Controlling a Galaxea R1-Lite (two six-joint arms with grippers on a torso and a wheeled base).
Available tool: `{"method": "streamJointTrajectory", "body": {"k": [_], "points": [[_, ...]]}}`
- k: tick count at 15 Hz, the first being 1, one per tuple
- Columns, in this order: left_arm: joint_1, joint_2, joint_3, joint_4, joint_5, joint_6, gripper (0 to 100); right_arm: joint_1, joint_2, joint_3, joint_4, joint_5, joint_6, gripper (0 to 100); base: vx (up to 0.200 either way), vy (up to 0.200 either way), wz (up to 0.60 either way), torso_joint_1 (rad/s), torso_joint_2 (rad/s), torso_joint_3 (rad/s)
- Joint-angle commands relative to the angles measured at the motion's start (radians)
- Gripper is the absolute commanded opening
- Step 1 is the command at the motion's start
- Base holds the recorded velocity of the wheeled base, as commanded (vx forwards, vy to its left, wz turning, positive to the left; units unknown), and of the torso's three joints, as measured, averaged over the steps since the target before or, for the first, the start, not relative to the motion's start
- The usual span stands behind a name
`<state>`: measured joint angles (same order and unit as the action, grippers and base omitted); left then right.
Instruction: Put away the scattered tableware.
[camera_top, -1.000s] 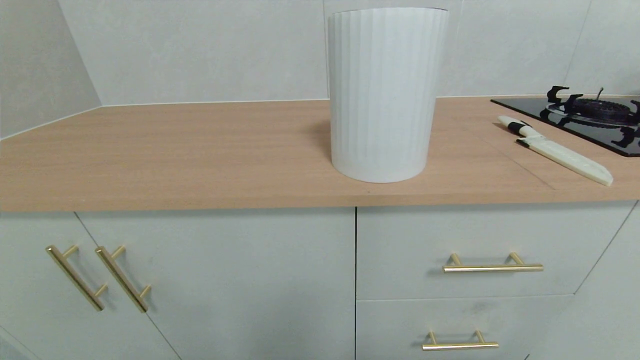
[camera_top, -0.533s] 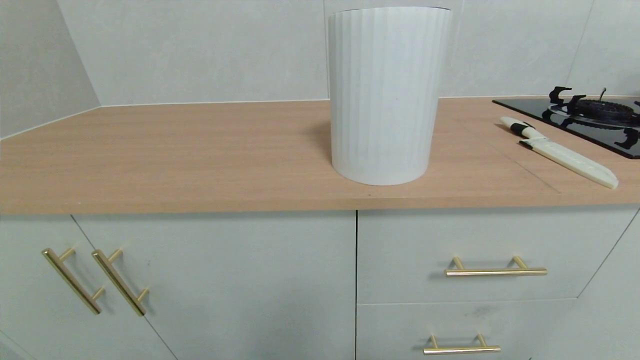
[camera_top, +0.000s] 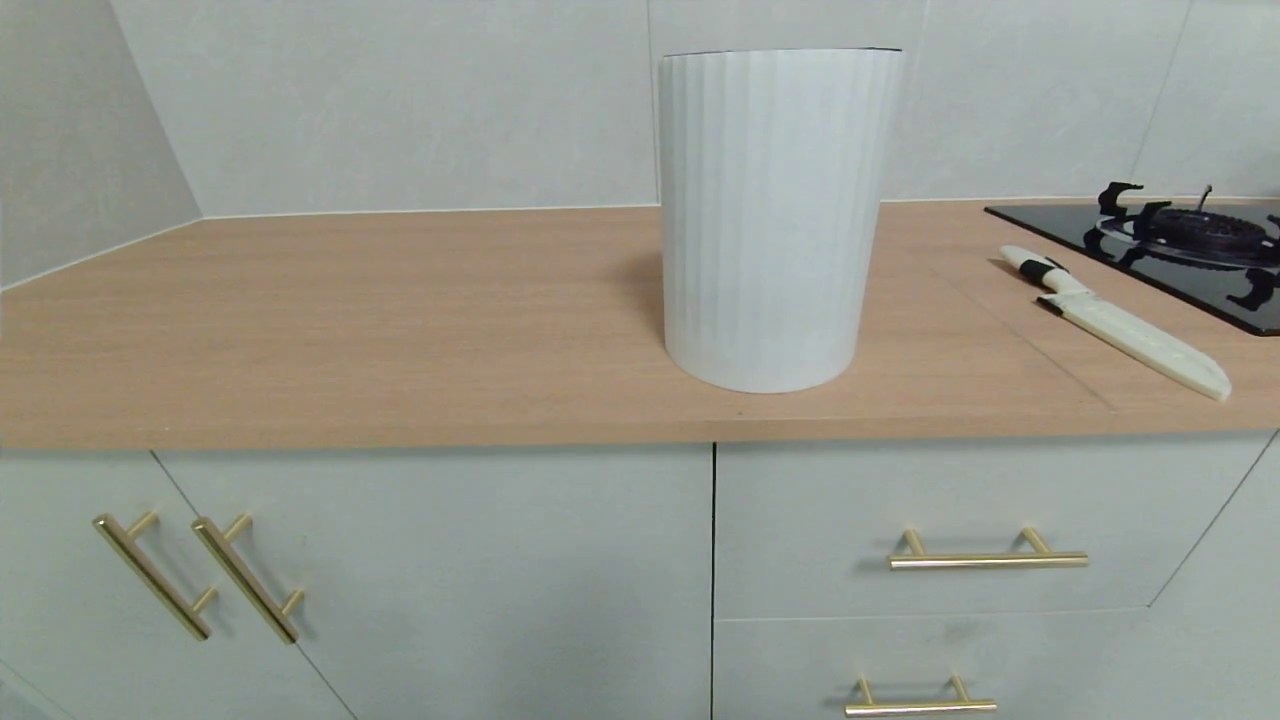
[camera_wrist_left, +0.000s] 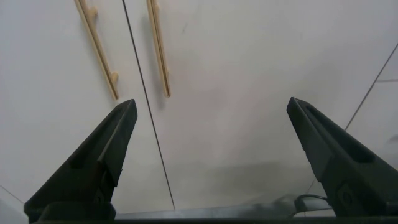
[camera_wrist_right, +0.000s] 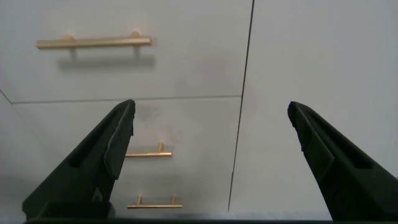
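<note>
camera shifted, things unmoved: knife (camera_top: 1115, 322) lies loose on surface (camera_top: 350, 320) right of ribbed container (camera_top: 768, 215) likely meant for it; left tool (camera_wrist_left: 210, 107) and right tool (camera_wrist_right: 211, 109) released, low by cabinets (camera_wrist_left: 249, 74).

Container (camera_top: 770, 210) inside hidden; hob (camera_top: 1170, 258) cropped R.

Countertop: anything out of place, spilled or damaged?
Only the knife: it lies loose and diagonal on the countertop beside the hob, blade tip near the front edge. The white ribbed container stands upright. No spills or damage visible.
</note>
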<state>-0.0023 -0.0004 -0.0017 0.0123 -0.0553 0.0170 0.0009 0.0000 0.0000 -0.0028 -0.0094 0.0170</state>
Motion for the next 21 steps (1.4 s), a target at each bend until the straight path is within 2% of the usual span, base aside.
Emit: {"method": "streamJointTrajectory", "body": {"k": [1, 21], "points": [[0.001, 0.000, 0.000, 0.000, -0.001, 0.000, 100, 0.001, 0.002, 0.000, 0.000, 0.000, 0.000, 100, 0.000, 0.000, 0.00, 0.124, -0.28, -0.300], [0.001, 0.000, 0.000, 0.000, -0.001, 0.000, 100, 0.001, 0.002, 0.000, 0.000, 0.000, 0.000, 100, 0.000, 0.000, 0.00, 0.199, -0.50, -0.286]]}}
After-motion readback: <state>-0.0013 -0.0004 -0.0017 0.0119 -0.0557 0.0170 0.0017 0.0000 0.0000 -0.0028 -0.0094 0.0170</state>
